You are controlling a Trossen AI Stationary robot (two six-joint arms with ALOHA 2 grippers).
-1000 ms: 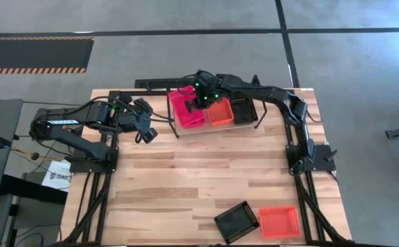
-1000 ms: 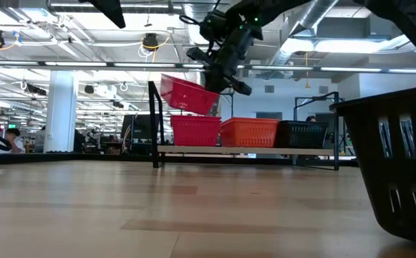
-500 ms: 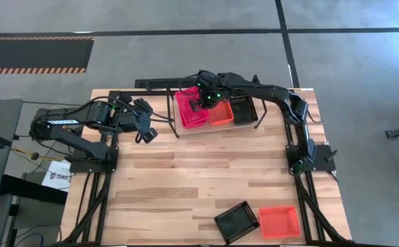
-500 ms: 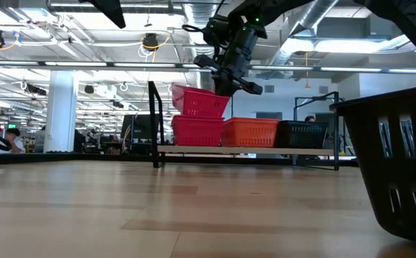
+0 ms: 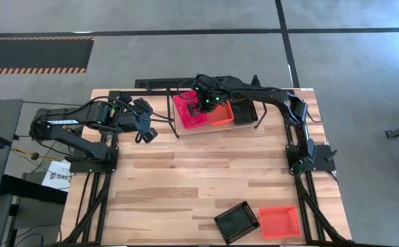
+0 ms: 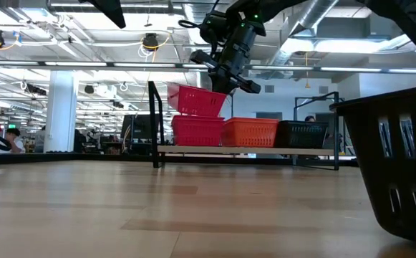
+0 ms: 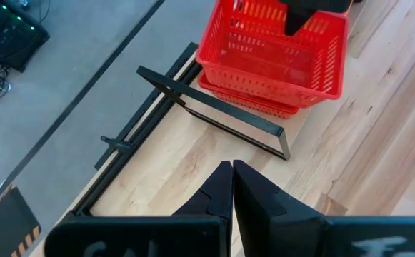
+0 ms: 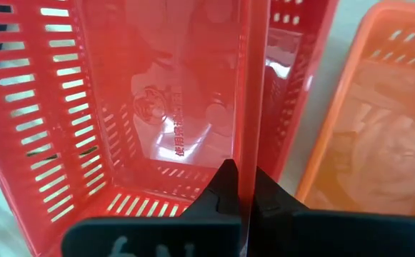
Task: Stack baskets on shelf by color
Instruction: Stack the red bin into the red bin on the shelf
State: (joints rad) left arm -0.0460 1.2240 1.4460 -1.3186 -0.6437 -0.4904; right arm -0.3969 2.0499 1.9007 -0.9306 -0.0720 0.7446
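The table (image 5: 185, 178) fills the centre of the high view, with the shelf (image 5: 216, 127) at its upper middle edge. On the shelf sit a lower red basket (image 6: 197, 131), an orange basket (image 5: 221, 113) and a black basket (image 5: 243, 112) side by side. The right gripper (image 5: 204, 101) clamps the rim of a second red basket (image 6: 197, 101), tilted just above the lower red one. At the lower right of the high view a loose black basket (image 5: 237, 221) and a loose orange basket (image 5: 279, 221) lie on the table. The left gripper (image 7: 233, 187) hangs at the table's upper left, its fingers pressed together on nothing.
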